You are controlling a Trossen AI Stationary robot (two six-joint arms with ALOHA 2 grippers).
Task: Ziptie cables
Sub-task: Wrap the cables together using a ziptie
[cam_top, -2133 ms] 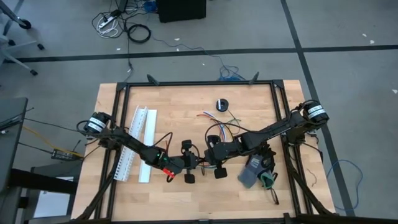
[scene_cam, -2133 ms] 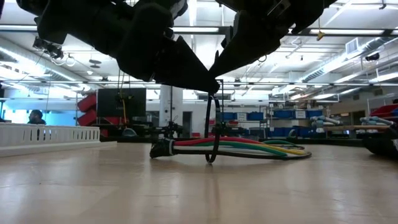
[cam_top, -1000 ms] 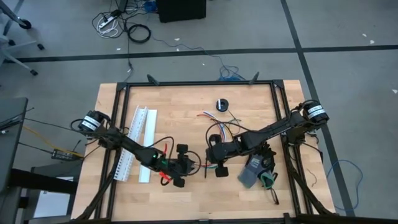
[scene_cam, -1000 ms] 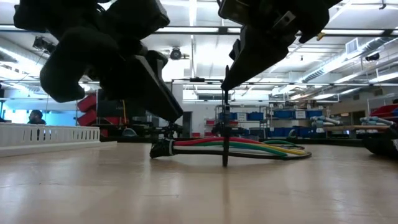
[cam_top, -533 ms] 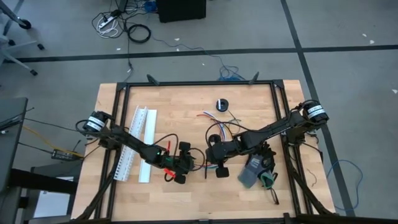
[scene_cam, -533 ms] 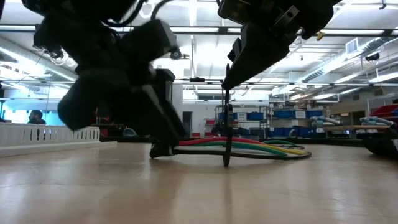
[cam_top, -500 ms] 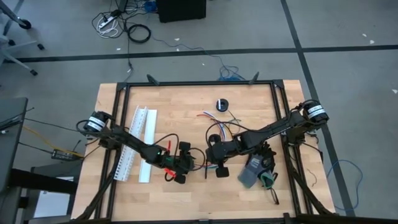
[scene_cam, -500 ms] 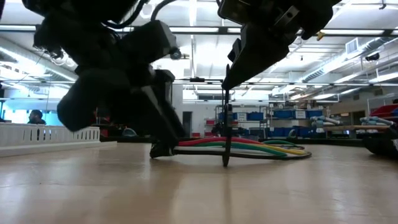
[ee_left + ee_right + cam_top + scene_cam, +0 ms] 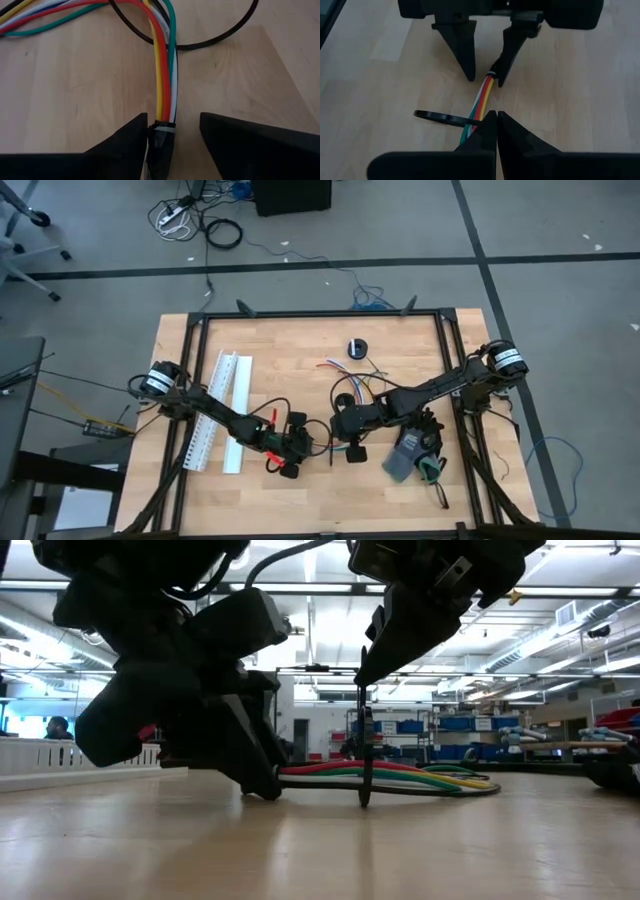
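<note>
The light wooden surface has a black frame around it. The cables lie on it. Well apart from the cables lie long white plastic strips. Near the cables sits a small black round thing, and a dark cloth.

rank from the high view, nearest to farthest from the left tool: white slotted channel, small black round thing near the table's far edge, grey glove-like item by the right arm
From the left tool:
1. White slotted channel, to its left.
2. Grey glove-like item, to its right, past the right tool.
3. Small black round thing, toward the far edge.
</note>
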